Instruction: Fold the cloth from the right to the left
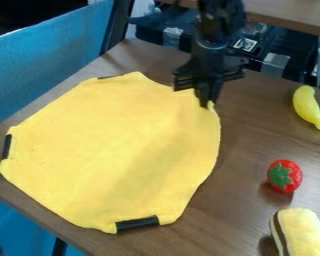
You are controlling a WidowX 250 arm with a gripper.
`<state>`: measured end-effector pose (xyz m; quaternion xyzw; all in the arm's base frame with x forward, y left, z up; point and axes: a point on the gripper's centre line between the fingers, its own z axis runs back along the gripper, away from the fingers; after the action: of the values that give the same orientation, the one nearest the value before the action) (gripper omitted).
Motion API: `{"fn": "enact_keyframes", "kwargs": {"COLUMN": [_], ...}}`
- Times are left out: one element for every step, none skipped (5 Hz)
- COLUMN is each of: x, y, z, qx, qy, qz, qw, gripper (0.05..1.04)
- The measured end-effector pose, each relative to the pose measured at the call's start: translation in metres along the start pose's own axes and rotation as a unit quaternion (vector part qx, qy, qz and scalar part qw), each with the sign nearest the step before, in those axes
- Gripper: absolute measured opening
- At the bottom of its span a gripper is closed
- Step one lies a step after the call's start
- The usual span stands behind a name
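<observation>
The black gripper (206, 104) hangs over the upper right corner of the yellow cloth (116, 155). Its fingers are together at the cloth's edge, with a small fold of the corner pinched between them. Otherwise the cloth lies spread out flat on the brown table, with black strips at its left, bottom and top left corners. Part of the upper right corner is hidden behind the gripper.
A yellow toy banana (309, 107), a red strawberry (284, 176) with a green top, and a cream and brown toy (300, 234) lie right of the cloth. The wooden table's (236, 200) left edge runs close beside the cloth.
</observation>
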<state>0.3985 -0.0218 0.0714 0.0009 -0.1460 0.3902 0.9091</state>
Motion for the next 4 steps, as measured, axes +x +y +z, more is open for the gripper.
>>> {"fn": "enact_keyframes", "kwargs": {"x": [0.005, -0.001, 0.005, 0.007], "y": [0.041, 0.079, 0.122, 0.159], "z": [-0.002, -0.014, -0.013, -0.005], "qx": [0.006, 0.030, 0.035, 0.023], "qy": [0.001, 0.001, -0.001, -0.003], "qz": [-0.012, -0.045, -0.049, -0.060], "qw": [0.9999, 0.9986, 0.9982, 0.9979], "gripper": [0.056, 0.056, 0.056, 0.056]}}
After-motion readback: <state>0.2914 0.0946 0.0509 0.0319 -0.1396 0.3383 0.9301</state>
